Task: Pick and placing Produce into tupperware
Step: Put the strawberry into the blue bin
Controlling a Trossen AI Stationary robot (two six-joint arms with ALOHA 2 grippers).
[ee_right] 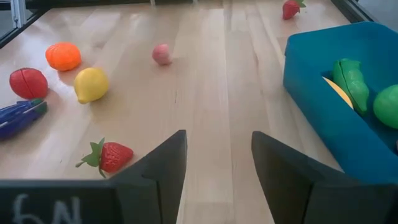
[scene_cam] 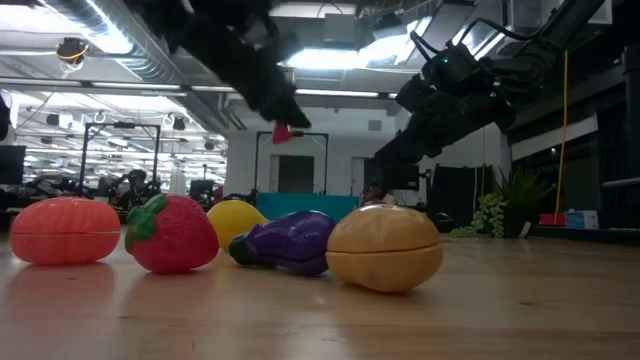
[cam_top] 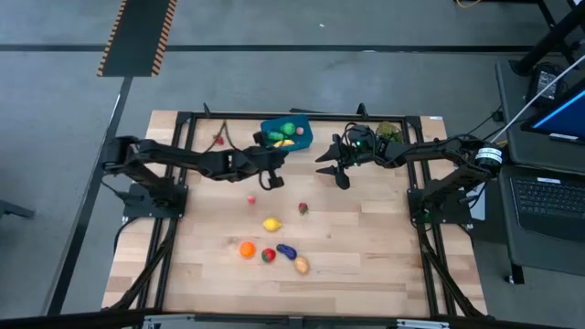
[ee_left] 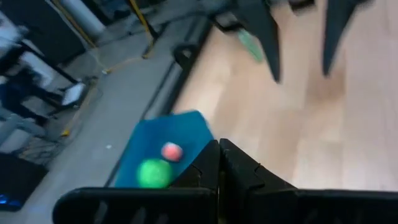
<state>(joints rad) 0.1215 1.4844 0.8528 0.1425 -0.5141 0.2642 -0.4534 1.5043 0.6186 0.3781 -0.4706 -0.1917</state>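
The blue tupperware (cam_top: 286, 134) stands at the table's far middle and holds green and yellow produce (ee_right: 351, 84). My left gripper (cam_top: 271, 175) hangs in the air just in front of it, shut on a small red produce piece (cam_top: 271, 183). My right gripper (cam_top: 338, 169) hovers open to the right of the tupperware with nothing between its fingers. On the table in front lie a pink ball (cam_top: 250, 199), a strawberry (cam_top: 303, 208), a lemon (cam_top: 271, 223), an orange (cam_top: 247, 249), a red piece (cam_top: 268, 255), an eggplant (cam_top: 287, 250) and a potato (cam_top: 301, 265). My left gripper pinches the small red piece (scene_cam: 283, 133) between the free ends of its two fingers. The fingers come from the table's left, slanting down. The piece hangs at the fingertips, lifted well clear of the table; the shut fingers hide it in the left wrist view.
Another strawberry (cam_top: 219, 139) lies at the far left, near the black frame rail (cam_top: 183, 123). A leafy green sprig (cam_top: 388, 131) sits at the far right behind my right arm. Bare wood lies between the tupperware and the group of produce.
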